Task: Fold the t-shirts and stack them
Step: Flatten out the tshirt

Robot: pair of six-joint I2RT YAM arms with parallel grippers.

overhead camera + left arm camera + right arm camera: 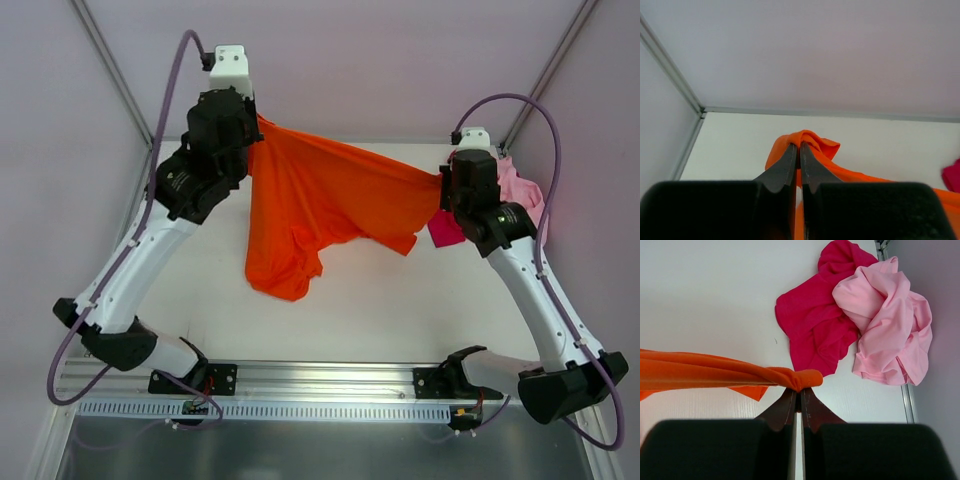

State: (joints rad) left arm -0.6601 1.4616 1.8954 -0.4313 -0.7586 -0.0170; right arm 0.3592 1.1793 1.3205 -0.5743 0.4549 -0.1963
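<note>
The orange t-shirt [320, 205] hangs stretched in the air between both arms, its lower part drooping toward the table. My left gripper [799, 146] is shut on a bunched corner of the orange t-shirt [812, 142] at the back left. My right gripper [799, 390] is shut on the opposite corner of the orange t-shirt [715, 372] at the right. The crimson t-shirt [815, 325] lies crumpled on the table beyond my right gripper. The pink t-shirt [890, 325] is heaped against it on the right, by the table's edge. In the top view the crimson t-shirt [443, 232] and the pink t-shirt [520, 190] are partly hidden by the right arm.
White table [380, 300] with walls at the back and sides. A metal rail [330, 380] with the arm bases runs along the near edge. A frame post [670, 70] stands at the back left corner.
</note>
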